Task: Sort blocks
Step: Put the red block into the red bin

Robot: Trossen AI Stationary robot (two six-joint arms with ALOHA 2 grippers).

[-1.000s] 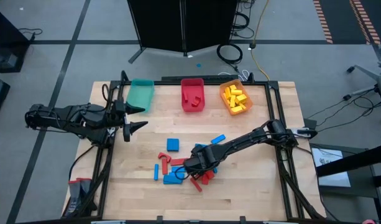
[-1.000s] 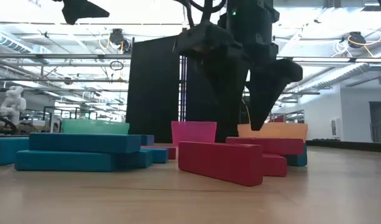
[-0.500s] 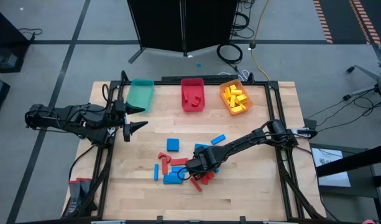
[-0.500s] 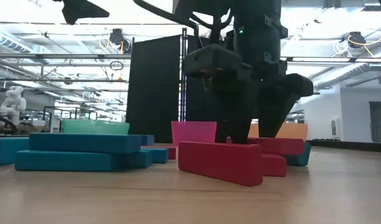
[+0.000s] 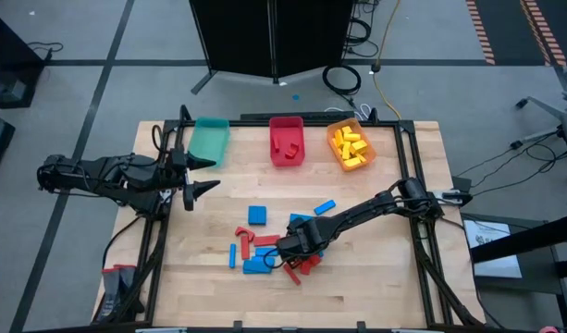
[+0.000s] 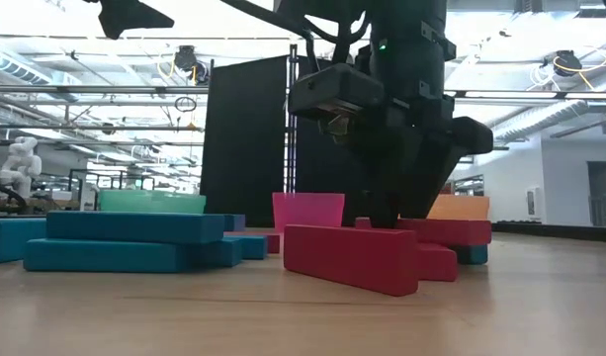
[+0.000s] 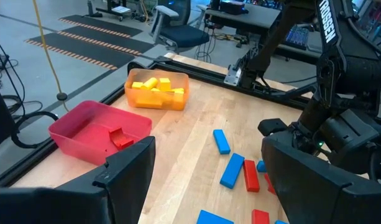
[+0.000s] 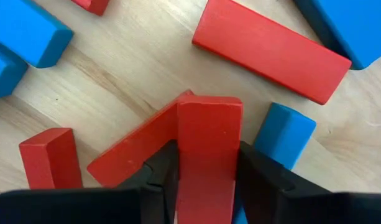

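Red and blue blocks (image 5: 265, 245) lie heaped on the near middle of the table, with a few strays (image 5: 256, 215) around them. My right gripper (image 5: 288, 250) is down in the heap, shut on a red block (image 8: 209, 130), and also shows in the low view (image 6: 391, 213). That block lies across another red bar (image 8: 131, 158). My left gripper (image 5: 202, 176) hovers open above the table's left edge, touching nothing. At the far edge stand a teal bin (image 5: 209, 139), a red bin (image 5: 286, 141) with red blocks and an orange bin (image 5: 350, 145) with yellow blocks. My right gripper pinches the red block by its two long sides (image 8: 184, 155), one finger (image 8: 159, 180) on each side. The fingers come from above, pointing down, across the block. The block lies flat, its underside on another red bar in the heap.
A long red bar (image 8: 271, 46) and blue blocks (image 8: 283, 134) crowd close around the held block. In the low view a red bar (image 6: 352, 257) and stacked blue bars (image 6: 134, 242) lie nearer than the gripper. Bare wood shows on the table's right and near left.
My right gripper has dropped from above the heap down into it, and its fingers have closed in on the red block. The blocks around it have stayed where they were.
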